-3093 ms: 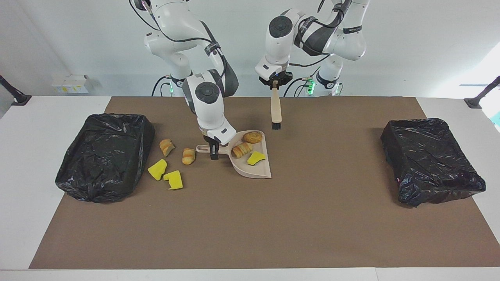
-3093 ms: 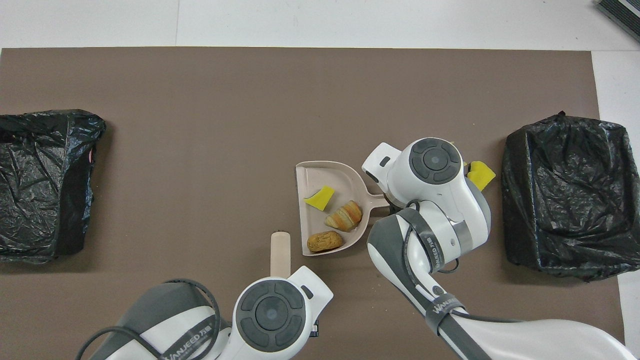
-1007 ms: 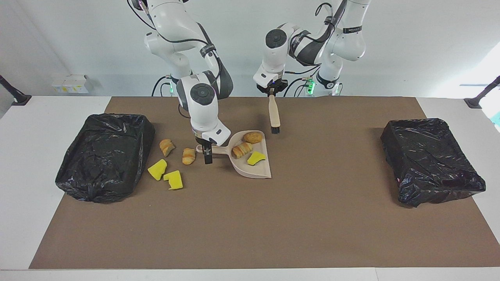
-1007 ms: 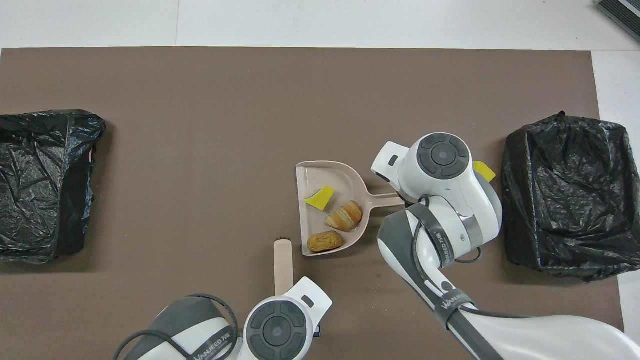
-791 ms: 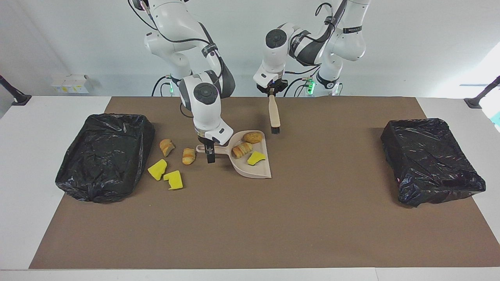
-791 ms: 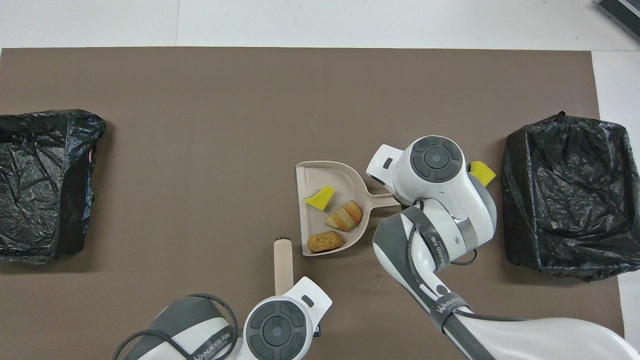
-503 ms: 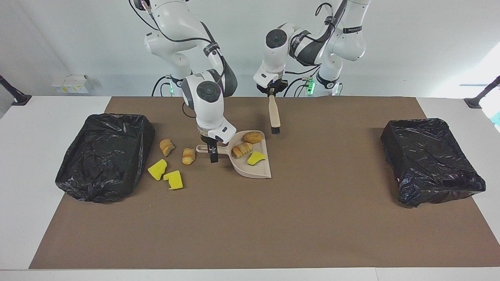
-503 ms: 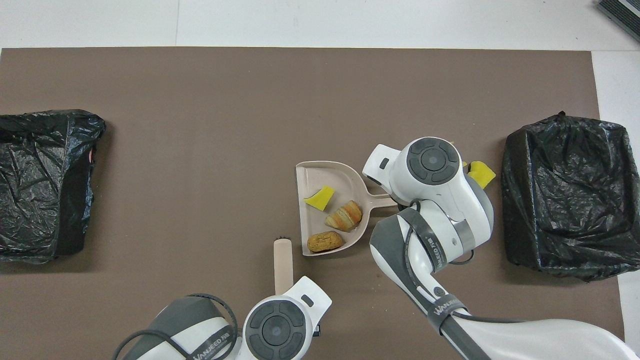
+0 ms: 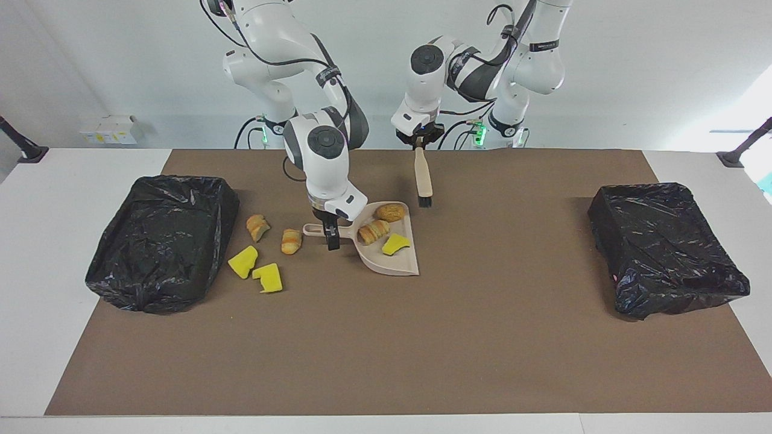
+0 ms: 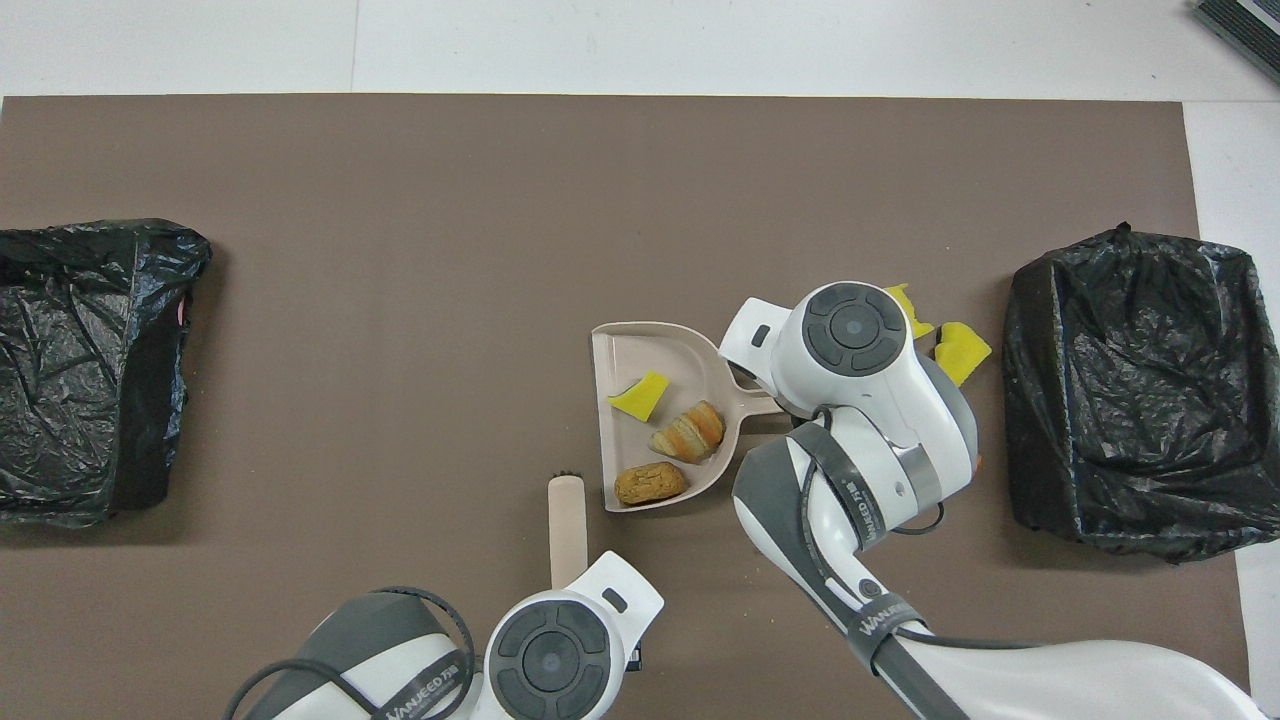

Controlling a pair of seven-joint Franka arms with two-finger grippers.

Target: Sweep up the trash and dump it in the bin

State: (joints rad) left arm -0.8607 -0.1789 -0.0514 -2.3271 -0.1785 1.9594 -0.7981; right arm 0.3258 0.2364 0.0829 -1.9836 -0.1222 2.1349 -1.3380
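Note:
A beige dustpan (image 9: 395,262) lies mid-mat holding three pieces of trash: a yellow wedge (image 9: 395,243), a croissant-like lump (image 9: 374,231) and a bread roll (image 9: 390,211). My right gripper (image 9: 331,242) is open, pointing down at the dustpan's handle (image 9: 313,229), fingers on either side of it. Loose trash lies between the handle and the nearest bin (image 9: 163,238): two bread lumps (image 9: 258,227) (image 9: 291,240) and two yellow wedges (image 9: 243,261) (image 9: 269,278). My left gripper (image 9: 420,142) is shut on a beige brush (image 9: 423,178), bristles down, beside the pan on the robots' side.
A second black-bagged bin (image 9: 666,247) sits toward the left arm's end of the brown mat (image 9: 422,349). In the overhead view the right arm's hand (image 10: 850,335) covers the handle and the bread lumps; both yellow wedges (image 10: 962,350) show partly beside it.
Over the last second my right gripper slid a little along the handle from its end toward the pan. The dustpan and the trash stayed put; the left arm lowered the brush.

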